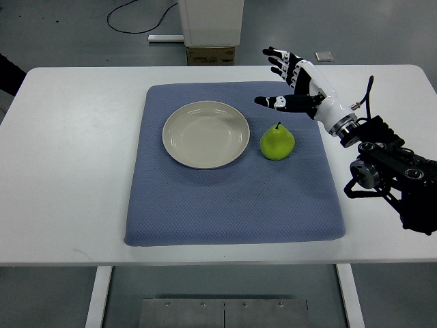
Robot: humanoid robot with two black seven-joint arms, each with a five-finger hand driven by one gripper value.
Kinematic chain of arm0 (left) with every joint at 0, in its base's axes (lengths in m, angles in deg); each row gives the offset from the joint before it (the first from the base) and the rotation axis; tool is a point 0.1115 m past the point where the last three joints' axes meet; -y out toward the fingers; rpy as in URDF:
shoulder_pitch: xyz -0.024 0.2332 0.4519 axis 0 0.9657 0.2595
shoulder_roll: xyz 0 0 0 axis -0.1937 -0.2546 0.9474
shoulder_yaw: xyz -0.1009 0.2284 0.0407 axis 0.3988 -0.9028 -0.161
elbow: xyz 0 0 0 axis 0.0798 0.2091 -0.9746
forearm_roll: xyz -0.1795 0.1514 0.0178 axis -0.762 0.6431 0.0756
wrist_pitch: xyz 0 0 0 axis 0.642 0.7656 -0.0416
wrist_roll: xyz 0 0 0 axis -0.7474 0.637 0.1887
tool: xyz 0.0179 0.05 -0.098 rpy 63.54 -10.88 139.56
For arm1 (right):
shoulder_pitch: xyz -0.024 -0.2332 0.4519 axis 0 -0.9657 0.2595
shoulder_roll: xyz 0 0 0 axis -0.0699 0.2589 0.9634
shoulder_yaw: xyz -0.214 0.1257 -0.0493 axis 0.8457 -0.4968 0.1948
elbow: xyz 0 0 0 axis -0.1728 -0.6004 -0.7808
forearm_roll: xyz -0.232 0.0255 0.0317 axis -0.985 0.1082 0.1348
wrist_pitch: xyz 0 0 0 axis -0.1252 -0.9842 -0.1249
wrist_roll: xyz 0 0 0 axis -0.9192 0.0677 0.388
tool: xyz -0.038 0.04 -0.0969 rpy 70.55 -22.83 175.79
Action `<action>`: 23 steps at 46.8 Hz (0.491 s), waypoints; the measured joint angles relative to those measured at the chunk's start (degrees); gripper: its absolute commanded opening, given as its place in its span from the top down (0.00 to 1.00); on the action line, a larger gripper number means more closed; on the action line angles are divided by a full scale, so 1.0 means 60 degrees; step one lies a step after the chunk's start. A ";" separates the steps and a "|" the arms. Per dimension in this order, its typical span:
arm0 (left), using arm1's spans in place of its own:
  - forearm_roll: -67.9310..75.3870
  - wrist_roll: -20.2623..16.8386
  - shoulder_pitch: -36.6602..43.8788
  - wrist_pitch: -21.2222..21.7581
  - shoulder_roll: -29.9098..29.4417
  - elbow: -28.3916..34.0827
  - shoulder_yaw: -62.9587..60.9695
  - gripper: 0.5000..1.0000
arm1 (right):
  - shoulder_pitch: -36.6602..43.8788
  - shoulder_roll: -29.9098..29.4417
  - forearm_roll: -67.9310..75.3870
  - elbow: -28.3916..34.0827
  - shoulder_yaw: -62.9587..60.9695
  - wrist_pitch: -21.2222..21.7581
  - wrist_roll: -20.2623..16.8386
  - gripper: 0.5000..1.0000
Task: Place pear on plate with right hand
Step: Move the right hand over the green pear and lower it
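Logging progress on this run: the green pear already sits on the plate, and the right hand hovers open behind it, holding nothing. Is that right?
Not quite. In the top view the pear stands on the blue mat just right of the plate, which is empty. The rest holds: the right hand hovers open behind the pear, holding nothing.

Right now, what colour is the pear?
Yellow-green, with a dark stem; the pear shows clearly in the top view.

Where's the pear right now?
The pear stands on the blue mat, just right of the empty plate, below the open right hand.
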 measured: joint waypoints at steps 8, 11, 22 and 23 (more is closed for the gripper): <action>0.0000 0.0002 0.0001 0.0000 0.0000 0.0000 -0.0001 0.00 | 0.0150 0.0038 -0.0080 -0.0014 0.0802 -0.0148 0.0018 0.00; 0.0000 0.0003 0.0000 0.0000 0.0000 0.0000 0.0000 0.00 | 0.0178 0.0038 -0.0085 -0.0033 0.1032 -0.0267 0.0018 0.00; 0.0000 0.0007 0.0000 0.0000 0.0000 0.0000 0.0000 0.00 | 0.0197 0.0040 -0.0141 -0.0080 0.1874 -0.0854 0.0017 0.00; 0.0000 0.0007 0.0001 0.0000 0.0000 0.0001 0.0000 0.00 | 0.0197 0.0040 -0.0143 -0.0090 0.1952 -0.0918 0.0016 0.00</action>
